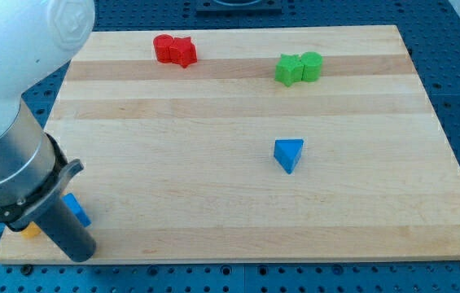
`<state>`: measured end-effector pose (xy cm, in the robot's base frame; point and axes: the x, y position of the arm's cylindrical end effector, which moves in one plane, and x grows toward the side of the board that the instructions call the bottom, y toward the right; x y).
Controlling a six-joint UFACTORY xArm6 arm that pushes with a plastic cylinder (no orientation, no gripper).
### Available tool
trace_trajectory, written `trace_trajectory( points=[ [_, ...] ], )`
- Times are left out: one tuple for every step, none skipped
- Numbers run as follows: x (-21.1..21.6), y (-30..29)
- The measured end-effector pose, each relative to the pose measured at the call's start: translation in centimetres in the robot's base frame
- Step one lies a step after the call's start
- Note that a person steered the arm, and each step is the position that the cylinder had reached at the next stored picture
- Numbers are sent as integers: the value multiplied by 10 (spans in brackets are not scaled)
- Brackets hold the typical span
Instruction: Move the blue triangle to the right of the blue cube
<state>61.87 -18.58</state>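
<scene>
The blue triangle (289, 154) lies on the wooden board (238, 203), right of the middle. A blue block (76, 210), probably the blue cube, sits near the board's bottom left corner, mostly hidden behind my arm. My tip (80, 255) is at the bottom left edge of the board, just below the blue block and far to the left of the blue triangle. The arm's large body (10, 122) covers the view's left side.
Two red blocks (174, 50) touch each other at the top left. Two green blocks (299, 67) touch each other at the top, right of centre. A bit of a yellow block (30, 232) shows at the bottom left, beside my rod.
</scene>
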Motion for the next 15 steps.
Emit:
trace_trajectory(
  points=[
    [-1,83],
    [0,219],
    [-2,350],
    [-56,408],
    [-104,399],
    [-120,349],
    [-125,300],
    [-128,262],
    [-142,235],
    [-165,210],
    [-183,175],
    [-185,137],
    [-167,132],
    [-139,131],
    [-124,120]
  ],
)
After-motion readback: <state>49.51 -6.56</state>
